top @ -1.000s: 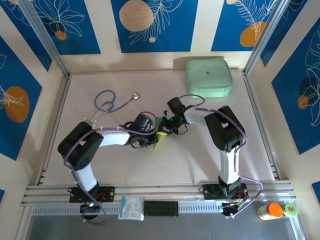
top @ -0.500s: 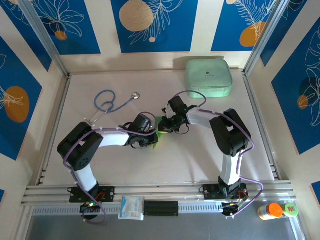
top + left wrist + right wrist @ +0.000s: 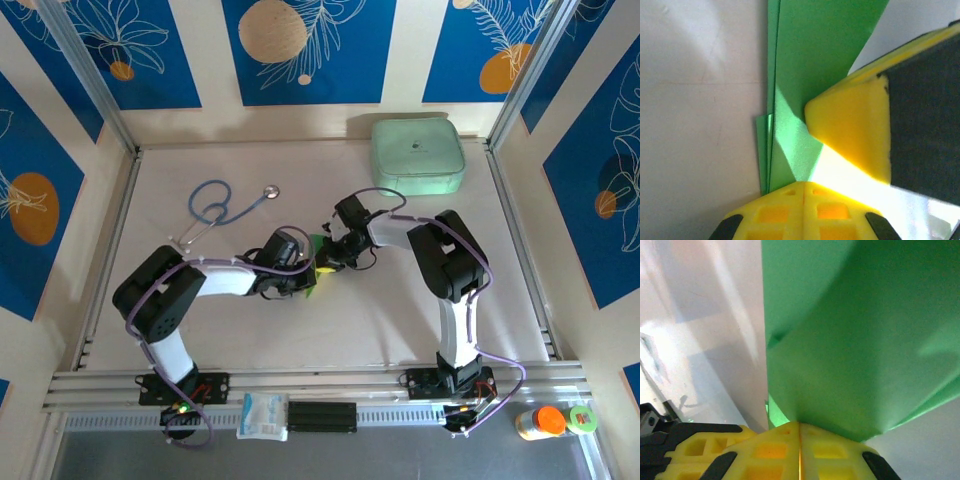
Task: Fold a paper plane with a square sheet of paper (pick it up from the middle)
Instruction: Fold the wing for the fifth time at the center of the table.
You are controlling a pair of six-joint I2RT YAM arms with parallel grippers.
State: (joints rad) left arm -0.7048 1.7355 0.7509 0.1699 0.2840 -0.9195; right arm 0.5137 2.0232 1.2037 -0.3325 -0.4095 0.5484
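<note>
I am partway through the folding. The thin bright green sheet of paper point(image 3: 317, 245) is down on the pale matte table point(image 3: 400, 320) and held between my two hands near the table's middle. It is well clear of the pale mint-green rounded zip case point(image 3: 417, 155) at the back and the blue-tubed stethoscope point(image 3: 222, 207) to the left.

My left gripper point(image 3: 804, 184) has its yellow fingers pressed together on the lower edge of the paper point(image 3: 810, 50), which rises from them as several stacked layers with offset edges, so creases are already in. My right gripper point(image 3: 800, 425) is likewise pinched closed on the paper point(image 3: 855, 340), which bows away from it in a broad curved flap. In the left wrist view one yellow finger of the right hand point(image 3: 850, 135) sits just beside my left fingers, against the green.

I judge it is not yet a dart: the flap is curved, not pressed flat. The next move, as I read it, calls for one hand to anchor while the other lays the flap over and flattens the crease. With both grips this close on thin paper, pulling apart could tear it.
</note>
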